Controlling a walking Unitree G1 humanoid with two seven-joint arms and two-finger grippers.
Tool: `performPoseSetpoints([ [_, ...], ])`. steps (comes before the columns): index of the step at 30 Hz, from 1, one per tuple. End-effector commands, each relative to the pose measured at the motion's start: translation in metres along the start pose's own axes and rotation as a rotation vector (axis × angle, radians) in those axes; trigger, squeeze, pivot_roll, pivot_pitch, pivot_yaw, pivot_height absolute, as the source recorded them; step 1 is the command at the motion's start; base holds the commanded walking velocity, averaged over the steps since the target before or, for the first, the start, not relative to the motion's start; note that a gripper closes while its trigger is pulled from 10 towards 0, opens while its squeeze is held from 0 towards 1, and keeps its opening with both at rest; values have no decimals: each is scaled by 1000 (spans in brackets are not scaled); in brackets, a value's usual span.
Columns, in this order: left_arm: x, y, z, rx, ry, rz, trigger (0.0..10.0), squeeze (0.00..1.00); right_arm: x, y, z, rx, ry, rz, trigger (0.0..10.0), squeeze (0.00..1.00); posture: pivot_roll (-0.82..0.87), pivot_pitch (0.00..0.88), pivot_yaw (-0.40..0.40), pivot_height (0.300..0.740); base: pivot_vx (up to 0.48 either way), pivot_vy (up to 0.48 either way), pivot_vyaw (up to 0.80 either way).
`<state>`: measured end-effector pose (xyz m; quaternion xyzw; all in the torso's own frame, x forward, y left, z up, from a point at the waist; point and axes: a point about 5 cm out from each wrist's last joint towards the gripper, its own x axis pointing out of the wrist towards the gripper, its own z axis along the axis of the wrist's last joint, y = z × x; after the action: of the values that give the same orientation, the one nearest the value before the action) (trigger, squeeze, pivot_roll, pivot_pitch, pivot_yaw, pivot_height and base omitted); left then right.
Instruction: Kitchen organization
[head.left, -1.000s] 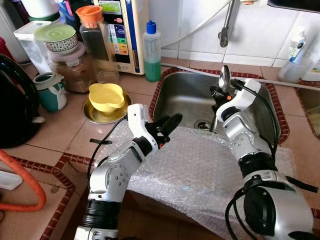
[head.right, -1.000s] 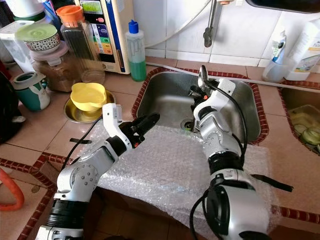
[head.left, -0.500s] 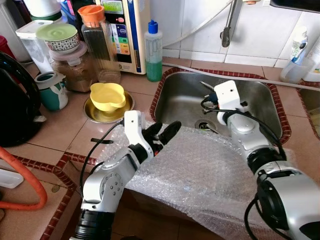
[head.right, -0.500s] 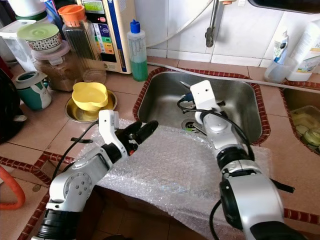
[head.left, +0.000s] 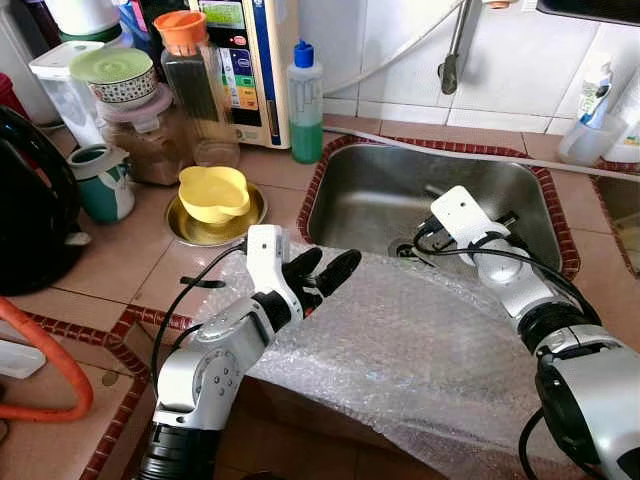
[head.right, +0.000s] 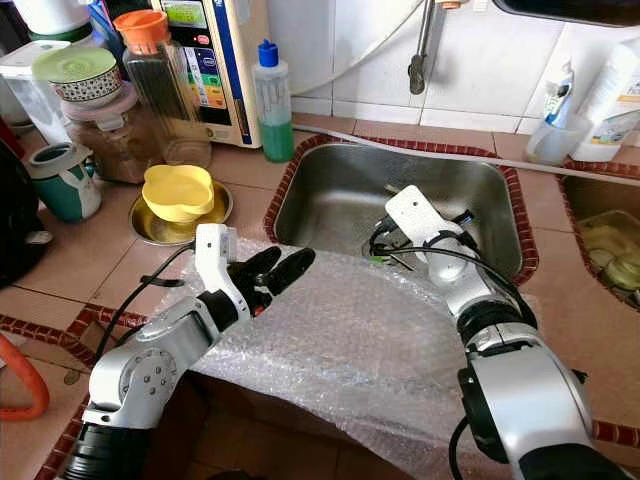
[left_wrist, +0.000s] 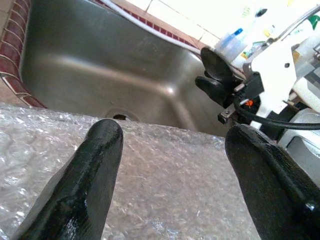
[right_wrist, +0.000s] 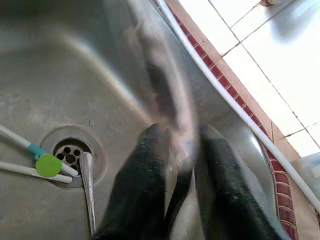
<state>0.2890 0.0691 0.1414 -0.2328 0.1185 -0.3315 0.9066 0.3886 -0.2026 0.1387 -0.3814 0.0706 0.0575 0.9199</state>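
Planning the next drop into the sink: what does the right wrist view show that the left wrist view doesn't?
Right wrist view: two white sticks and a metal handle at the drain, and a blurred spoon in the right end effector. Left wrist view: bubble wrap under the open left end effector, and the right arm from outside. Both: the sink.

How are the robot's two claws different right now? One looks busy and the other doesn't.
The left gripper hovers over the bubble wrap on the counter, while the right gripper reaches down into the steel sink. The left one's fingers are spread apart with nothing between them; the right one's are closed on a blurred spoon. Both have two long black fingers on a silver arm.
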Motion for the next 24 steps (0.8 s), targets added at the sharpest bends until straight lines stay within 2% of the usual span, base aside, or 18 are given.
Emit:
performPoseSetpoints([
  [1, 1, -2, 4, 29, 1, -11, 10000, 0, -1, 4, -1, -28, -1, 10, 10000, 1000, 185, 53, 63, 740, 0, 0, 0],
  [12, 2, -3, 6, 46, -5, -9, 10000, 0, -1, 10, -3, -19, 3, 29, 10000, 1000, 182, 53, 66, 740, 0, 0, 0],
  [16, 4, -1, 9, 54, -16, 0, 10000, 0, -1, 9, -4, 16, 10, 28, 10000, 1000, 183, 49, 64, 740, 0, 0, 0],
  [19, 4, -1, 9, 56, -19, 4, 10000, 0, 0, 5, 0, 70, -4, 3, 10000, 1000, 182, 48, 63, 740, 0, 0, 0],
  [20, 4, 0, 11, 73, -30, 18, 10000, 0, 1, 1, 6, 168, -29, -14, 10000, 1000, 182, 48, 59, 740, 0, 0, 0],
  [22, 4, 1, 12, 82, -38, 25, 10000, 0, 2, -1, 9, 202, -43, -18, 10000, 1000, 182, 48, 59, 740, 0, 0, 0],
  [24, 4, 3, 17, 104, -61, 49, 10000, 0, 3, -3, 15, 285, -76, -25, 10000, 1000, 182, 48, 59, 740, 0, 0, 0],
])
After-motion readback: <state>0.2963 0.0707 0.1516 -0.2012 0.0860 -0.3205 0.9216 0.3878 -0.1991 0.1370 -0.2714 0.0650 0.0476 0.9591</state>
